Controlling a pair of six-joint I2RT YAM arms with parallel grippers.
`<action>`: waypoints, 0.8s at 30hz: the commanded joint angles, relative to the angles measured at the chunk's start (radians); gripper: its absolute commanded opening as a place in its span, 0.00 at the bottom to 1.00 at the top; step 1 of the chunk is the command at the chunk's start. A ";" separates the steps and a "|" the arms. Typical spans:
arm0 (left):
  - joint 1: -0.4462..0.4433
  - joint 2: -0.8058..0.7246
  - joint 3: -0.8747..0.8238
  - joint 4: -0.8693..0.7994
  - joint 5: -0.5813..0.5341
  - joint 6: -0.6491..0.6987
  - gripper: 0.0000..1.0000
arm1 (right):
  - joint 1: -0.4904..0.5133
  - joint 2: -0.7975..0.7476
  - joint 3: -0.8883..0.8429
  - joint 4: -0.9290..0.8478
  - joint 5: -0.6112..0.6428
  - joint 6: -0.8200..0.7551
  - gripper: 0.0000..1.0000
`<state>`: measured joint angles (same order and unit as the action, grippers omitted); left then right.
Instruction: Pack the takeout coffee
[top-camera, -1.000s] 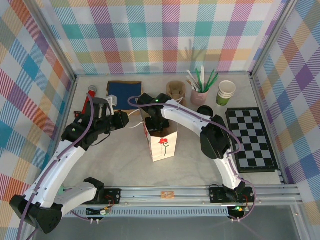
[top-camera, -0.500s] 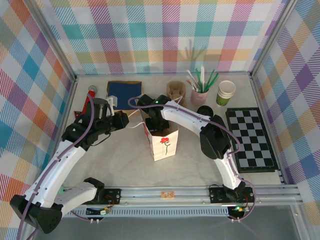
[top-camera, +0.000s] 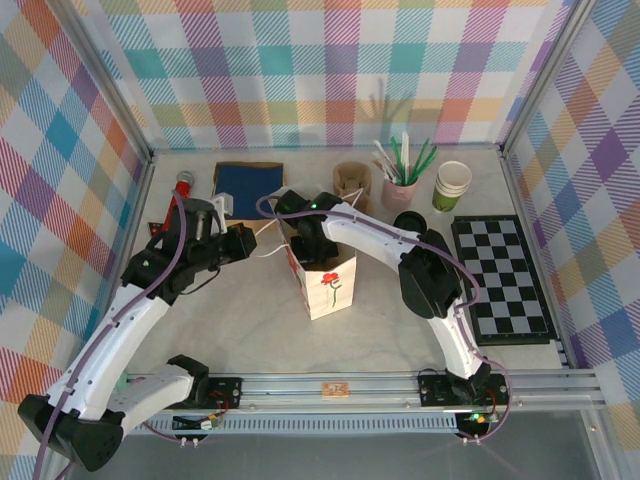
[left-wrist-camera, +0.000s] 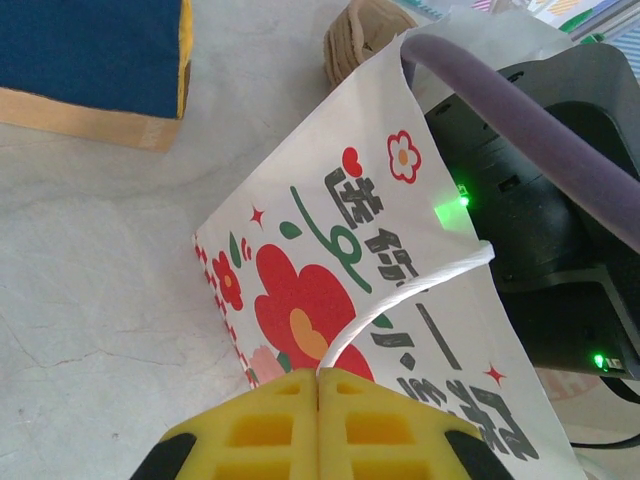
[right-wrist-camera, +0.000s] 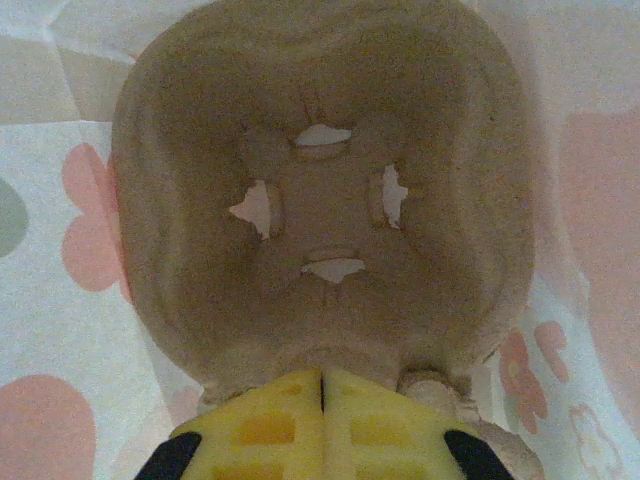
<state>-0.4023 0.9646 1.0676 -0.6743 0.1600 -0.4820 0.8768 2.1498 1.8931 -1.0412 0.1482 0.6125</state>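
Observation:
A white paper bag (top-camera: 328, 288) with a red flower stands mid-table. My left gripper (top-camera: 243, 240) is to its left, shut on the bag's white string handle (left-wrist-camera: 400, 300), which runs out from between the yellow pads (left-wrist-camera: 270, 425). My right gripper (right-wrist-camera: 322, 372) reaches down inside the bag (left-wrist-camera: 330, 250) and is shut. Its tips rest at the near rim of a brown pulp cup carrier (right-wrist-camera: 320, 200) lying in the bag, and nothing shows between its pads. A round black lid (top-camera: 407, 220) sits by the right arm. It may be the takeout coffee, but from above I cannot tell whether a cup stands under it.
Along the back stand a blue box (top-camera: 248, 185), a stack of brown carriers (top-camera: 352, 180), a pink cup of stirrers (top-camera: 400, 188) and a stack of green-and-cream cups (top-camera: 452, 185). A checkerboard mat (top-camera: 503, 278) lies at the right. A red-topped item (top-camera: 183, 182) is far left.
My left jaws have closed the last bit onto the string handle, and the left arm has stayed in place. The right arm stays inside the bag.

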 joint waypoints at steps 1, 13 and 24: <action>0.008 -0.022 -0.012 0.016 0.005 0.001 0.06 | -0.007 -0.009 -0.015 0.014 0.004 -0.019 0.00; 0.008 -0.036 -0.012 0.013 0.003 -0.001 0.06 | -0.009 0.026 -0.086 0.086 -0.002 -0.010 0.00; 0.008 -0.050 -0.017 0.010 -0.007 -0.001 0.05 | -0.016 0.055 -0.126 0.128 -0.017 -0.005 0.00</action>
<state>-0.4023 0.9360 1.0618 -0.6746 0.1566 -0.4824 0.8692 2.1601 1.8015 -0.9279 0.1413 0.6098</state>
